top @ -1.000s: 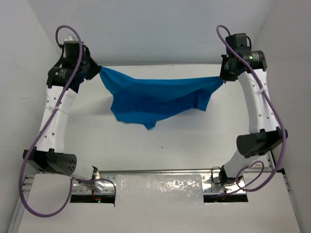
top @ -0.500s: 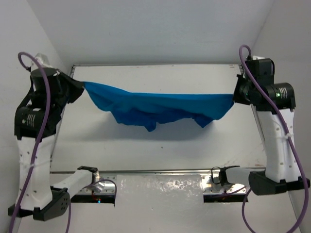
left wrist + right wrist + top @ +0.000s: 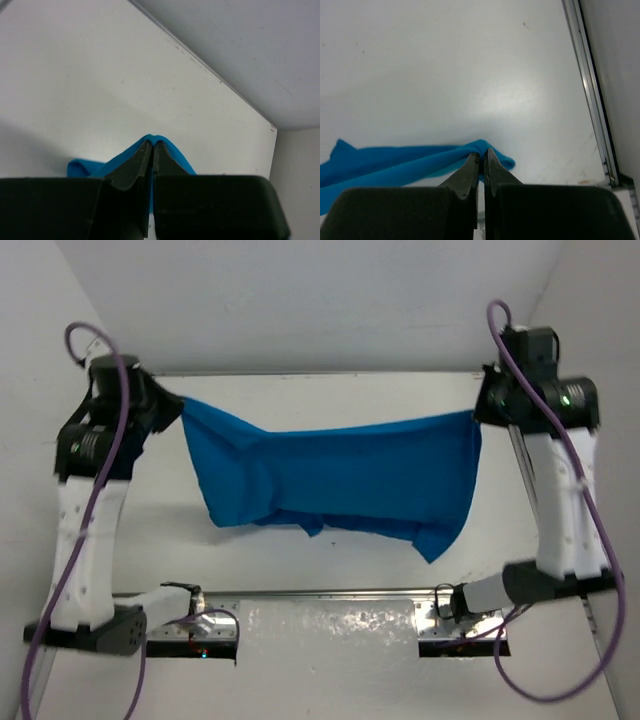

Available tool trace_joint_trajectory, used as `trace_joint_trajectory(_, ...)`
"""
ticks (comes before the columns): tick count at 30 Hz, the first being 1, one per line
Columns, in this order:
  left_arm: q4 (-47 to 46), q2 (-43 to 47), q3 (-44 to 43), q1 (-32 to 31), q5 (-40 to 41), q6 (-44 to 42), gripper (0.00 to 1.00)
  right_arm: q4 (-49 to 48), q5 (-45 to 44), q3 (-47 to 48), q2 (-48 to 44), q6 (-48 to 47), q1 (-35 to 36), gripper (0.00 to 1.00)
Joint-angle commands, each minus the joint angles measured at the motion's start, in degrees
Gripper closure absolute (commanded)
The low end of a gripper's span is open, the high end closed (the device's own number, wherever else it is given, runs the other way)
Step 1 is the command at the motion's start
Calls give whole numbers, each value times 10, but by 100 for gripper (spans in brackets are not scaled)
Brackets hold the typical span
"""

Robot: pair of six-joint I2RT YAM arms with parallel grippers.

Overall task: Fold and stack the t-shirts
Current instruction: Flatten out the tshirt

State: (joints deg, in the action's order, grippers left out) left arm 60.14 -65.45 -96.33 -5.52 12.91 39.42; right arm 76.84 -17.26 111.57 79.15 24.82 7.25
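A bright blue t-shirt [image 3: 340, 475] hangs stretched between both arms above the white table, its lower edge sagging toward the near side. My left gripper [image 3: 180, 406] is shut on the shirt's left top corner; in the left wrist view the black fingertips [image 3: 145, 150] pinch a fold of blue cloth [image 3: 172, 155]. At the right, my right gripper [image 3: 478, 412] is shut on the other top corner, and the right wrist view shows cloth [image 3: 395, 162] trailing left from the closed gripper [image 3: 483, 156].
White walls close in at the left, back and right. A metal rail [image 3: 590, 85] runs along the table's right edge. The arms' bases and a shiny plate [image 3: 330, 625] sit at the near edge.
The shirt was raised and pulled taut between the arms half a second ago; now both grippers sit a little closer together and the cloth hangs down in a wider, flatter sheet.
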Motion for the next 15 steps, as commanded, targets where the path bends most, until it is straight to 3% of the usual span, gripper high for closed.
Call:
trace_joint_trajectory(1,-141,-105,-28,4,7,-11,100,-77,3,94,127,-18,-4,100)
trace_joint_trajectory(5,-279,-192,-57,7,-10,-22,100,-127,34,238,286,-26,-7,100)
trace_joint_trajectory(7,-326,-230,-90,8,-19,-22,100,-177,76,233,302,-21,-19,100)
trace_joint_trajectory(11,-404,-331,-191,9,-46,-25,100,-369,157,181,298,-14,-50,100)
trace_joint_trajectory(15,-483,-420,-282,9,-64,-37,100,-468,194,279,345,32,-107,100)
